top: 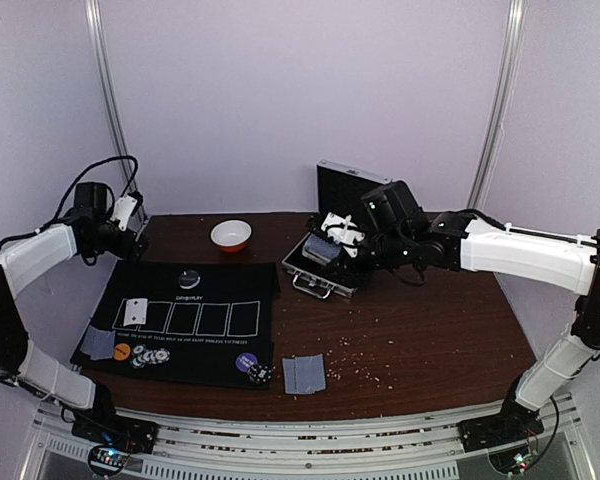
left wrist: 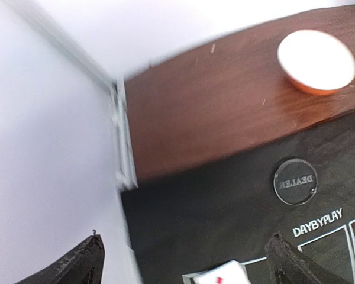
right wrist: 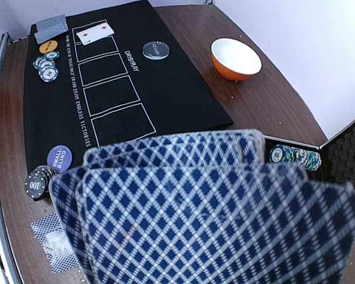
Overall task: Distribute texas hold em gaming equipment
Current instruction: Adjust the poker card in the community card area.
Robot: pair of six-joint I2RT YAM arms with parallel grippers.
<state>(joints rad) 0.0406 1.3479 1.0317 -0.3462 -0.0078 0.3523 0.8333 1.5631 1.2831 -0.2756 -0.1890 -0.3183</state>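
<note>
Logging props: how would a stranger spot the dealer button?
Find the black mat on the left half of the table. Beyond its row of white-outlined boxes, toward the bowl, lies the dealer button. Unlike the coloured discs and striped chips at the near edge, it lies alone, clear-looking, marked DEALER.

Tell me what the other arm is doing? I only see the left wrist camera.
Observer: The right end effector is shut on a fan of blue-backed cards, beside the open case.
Operator: Are any chips out yet?
Observer: Yes, a striped chip stack sits by a purple disc at the mat's near right corner.
Operator: What's that white thing below me?
Observer: A face-up card, in the leftmost of five printed boxes.
</note>
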